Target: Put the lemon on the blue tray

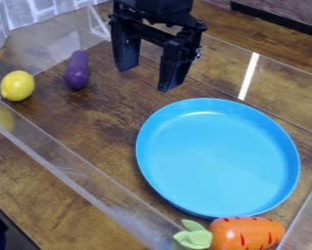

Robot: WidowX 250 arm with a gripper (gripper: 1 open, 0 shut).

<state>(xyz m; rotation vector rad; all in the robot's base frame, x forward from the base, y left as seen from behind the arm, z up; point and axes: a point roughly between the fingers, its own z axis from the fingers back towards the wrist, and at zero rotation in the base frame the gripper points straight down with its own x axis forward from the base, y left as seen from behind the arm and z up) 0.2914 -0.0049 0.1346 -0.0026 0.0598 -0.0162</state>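
The lemon [18, 85] is a small bright-yellow rounded fruit lying on the wooden table at the far left. The blue tray [217, 156] is a large round bright-blue plate with a shallow rim, resting on the right half of the table with nothing on it. My gripper [152, 66] hangs at the top centre, black, its two fingers wide apart and open with nothing between them. It stands well to the right of the lemon and just beyond the tray's far rim.
A purple eggplant [77, 70] lies between the lemon and the gripper. An orange carrot with green leaves [237, 234] rests at the tray's near edge. A clear plastic wall [66, 156] runs diagonally along the table's left and near side.
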